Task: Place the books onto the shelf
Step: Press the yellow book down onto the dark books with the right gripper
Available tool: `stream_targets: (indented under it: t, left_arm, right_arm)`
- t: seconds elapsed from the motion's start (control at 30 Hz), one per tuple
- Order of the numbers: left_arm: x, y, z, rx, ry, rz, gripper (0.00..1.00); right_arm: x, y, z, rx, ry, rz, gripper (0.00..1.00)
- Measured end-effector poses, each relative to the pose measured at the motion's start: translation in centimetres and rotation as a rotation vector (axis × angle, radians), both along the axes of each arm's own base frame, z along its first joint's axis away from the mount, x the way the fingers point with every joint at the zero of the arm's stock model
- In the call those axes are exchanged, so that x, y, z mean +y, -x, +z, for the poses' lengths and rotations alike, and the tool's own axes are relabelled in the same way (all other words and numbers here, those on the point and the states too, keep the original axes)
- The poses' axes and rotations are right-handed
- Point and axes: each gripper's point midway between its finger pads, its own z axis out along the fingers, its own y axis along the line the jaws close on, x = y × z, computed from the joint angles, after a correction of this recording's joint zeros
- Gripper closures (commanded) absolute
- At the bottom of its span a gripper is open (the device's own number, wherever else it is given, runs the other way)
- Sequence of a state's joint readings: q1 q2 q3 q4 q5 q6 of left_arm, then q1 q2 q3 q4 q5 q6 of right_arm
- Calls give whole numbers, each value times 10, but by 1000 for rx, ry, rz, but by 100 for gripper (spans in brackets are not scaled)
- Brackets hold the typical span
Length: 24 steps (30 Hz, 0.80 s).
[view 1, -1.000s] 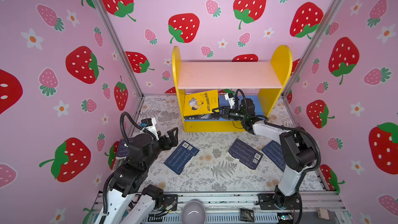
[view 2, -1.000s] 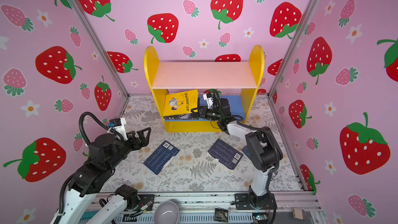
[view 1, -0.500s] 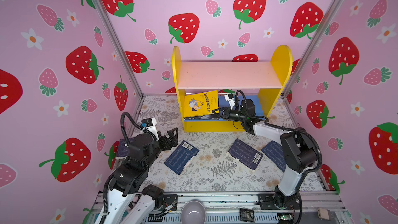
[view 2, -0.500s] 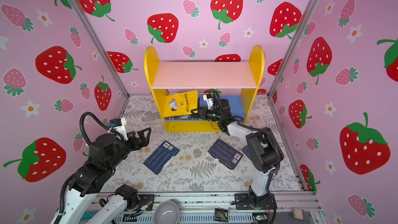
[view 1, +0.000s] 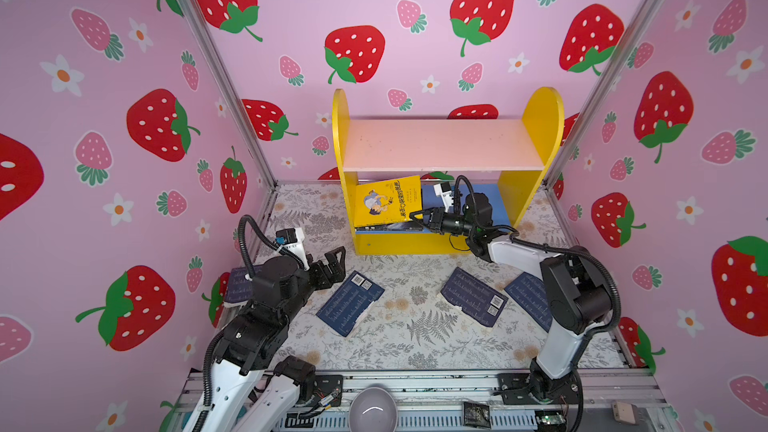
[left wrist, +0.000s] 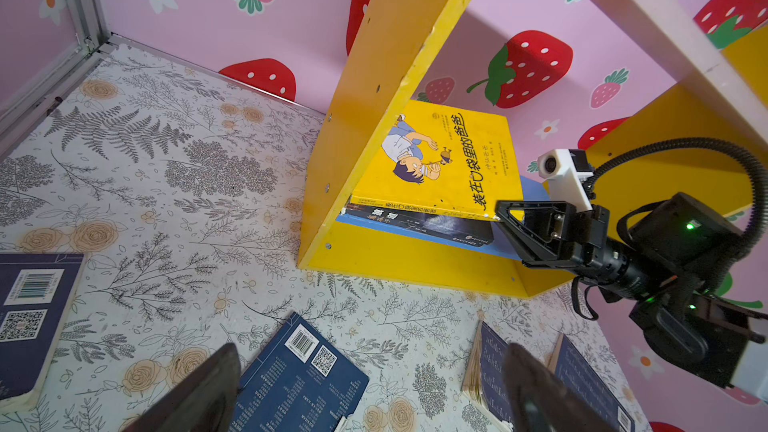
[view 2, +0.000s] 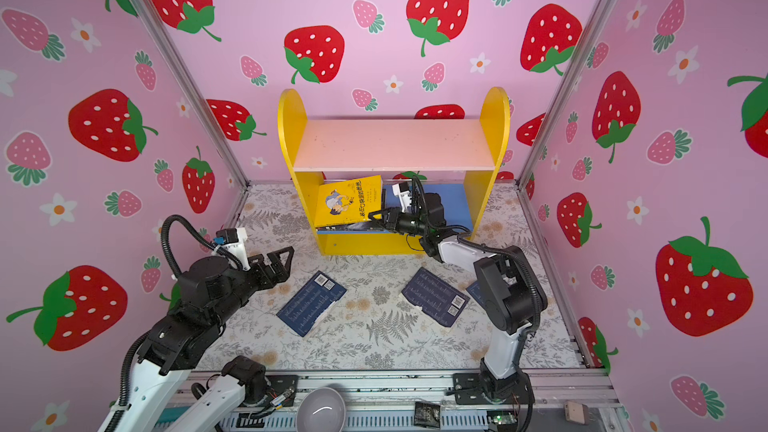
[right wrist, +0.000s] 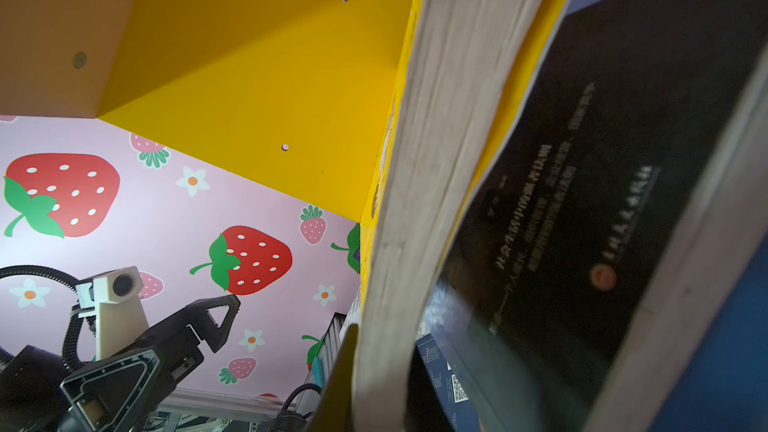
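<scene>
Nearest me, my left gripper (view 1: 334, 263) hangs with its jaws spread wide and nothing in them, just beside a navy book (view 1: 351, 303) lying flat on the bench (view 1: 415, 351). A second navy book (view 1: 473, 303) lies near the middle, a third (view 1: 527, 299) is partly hidden under my right arm, and a fourth (view 1: 239, 284) sits below my left arm by the wall. These flat covers worry me: I judge a finger coming down could just push a book along, or lift only its cover so the pages fan open. Farther in, my right gripper (view 1: 417, 218) is clamped on the lower corner of the yellow book (view 1: 388, 201). That one stands tilted on the lower board of the shelf (view 1: 540, 118), close to its left side, with its bottom edge on a dark book (left wrist: 419, 224) that lies flat. With only a corner held, I expect the yellow book could swing in the grip. If I let go at this tilt, it may flop flat or slide forward off the board. A hard push could drag the dark book along or nudge the shelf toward the back wall. The pink upper board is close overhead, so raising my wrist risks a knock.
</scene>
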State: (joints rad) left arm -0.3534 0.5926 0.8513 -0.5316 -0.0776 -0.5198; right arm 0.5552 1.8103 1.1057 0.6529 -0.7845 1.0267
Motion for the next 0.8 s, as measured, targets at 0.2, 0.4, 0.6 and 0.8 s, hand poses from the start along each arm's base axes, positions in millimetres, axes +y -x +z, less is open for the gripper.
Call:
stream_targets:
  t: [0.2, 0.4, 0.6, 0.8]
  left_arm:
    - [0, -1, -2, 3, -1, 0, 1]
    - [-1, -3, -4, 10, -4, 0, 1]
    - [-1, -3, -4, 9, -4, 0, 1]
    - [-1, -3, -4, 8, -3, 0, 1]
  right_arm:
    - [2, -3, -7, -36, 99, -30, 71]
    - [2, -5, -16, -48, 179, -40, 65]
    - [2, -3, -18, -67, 242, -45, 57]
    - [1, 4, -17, -89, 308, -52, 51]
